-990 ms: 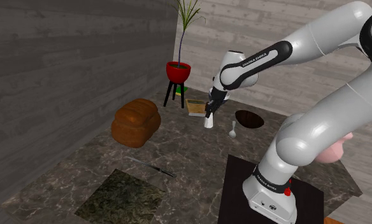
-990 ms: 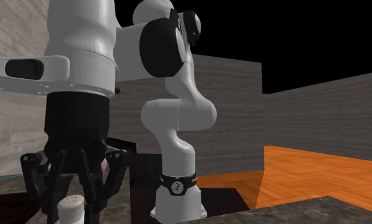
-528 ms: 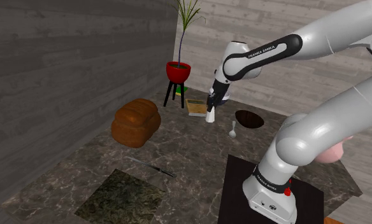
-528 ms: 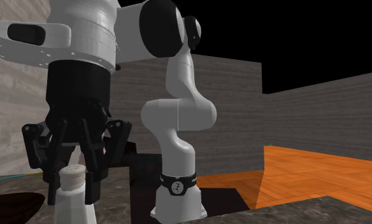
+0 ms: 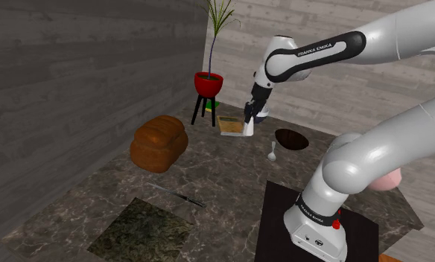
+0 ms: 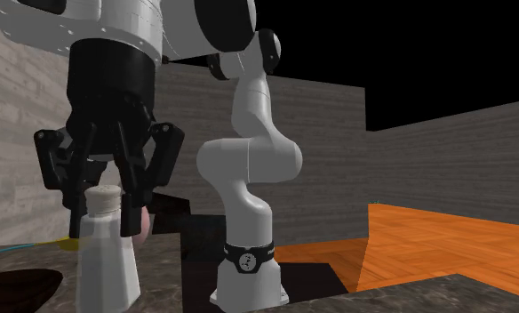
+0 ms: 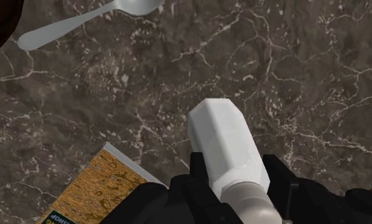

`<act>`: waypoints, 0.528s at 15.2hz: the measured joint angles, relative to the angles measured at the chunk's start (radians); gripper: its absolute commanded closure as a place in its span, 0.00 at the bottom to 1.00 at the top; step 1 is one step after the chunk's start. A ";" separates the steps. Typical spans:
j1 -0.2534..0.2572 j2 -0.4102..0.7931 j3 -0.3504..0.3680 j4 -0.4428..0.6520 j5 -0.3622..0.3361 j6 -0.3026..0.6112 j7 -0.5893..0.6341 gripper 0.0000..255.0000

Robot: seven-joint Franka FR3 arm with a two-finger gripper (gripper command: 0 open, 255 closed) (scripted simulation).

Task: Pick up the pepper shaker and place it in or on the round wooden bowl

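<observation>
A white pepper shaker (image 5: 249, 127) with a grey cap hangs above the marble tabletop, and my black gripper (image 5: 251, 117) is shut on its upper part. In the wrist view both fingers (image 7: 198, 173) clasp the shaker (image 7: 228, 147) just below the cap, its base pointing down at the marble. From the second exterior view, the shaker (image 6: 107, 260) hangs under the gripper (image 6: 107, 197). The round dark wooden bowl (image 5: 291, 139) sits on the table to the shoulder view's right of the gripper, with its rim (image 6: 18, 286) low in the second exterior view.
A white spoon (image 5: 272, 152) lies beside the bowl, and a book (image 5: 228, 125) lies under the gripper. A bread loaf (image 5: 159, 143), a knife (image 5: 180, 197) and a dark mat (image 5: 140, 232) lie nearer the front. A red potted plant (image 5: 208, 82) stands on a stool at the back.
The arm has risen and carried the shaker up off the tabletop. The grip has stayed shut on it throughout.
</observation>
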 measured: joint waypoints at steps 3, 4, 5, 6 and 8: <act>-0.006 -0.019 -0.001 0.017 -0.003 -0.036 -0.005 1.00; -0.017 -0.024 -0.017 0.020 -0.012 -0.043 -0.025 1.00; -0.030 -0.033 -0.034 0.019 -0.023 -0.051 -0.047 1.00; -0.044 -0.041 -0.052 0.020 -0.033 -0.060 -0.070 1.00; -0.072 -0.061 -0.087 0.023 -0.056 -0.080 -0.117 1.00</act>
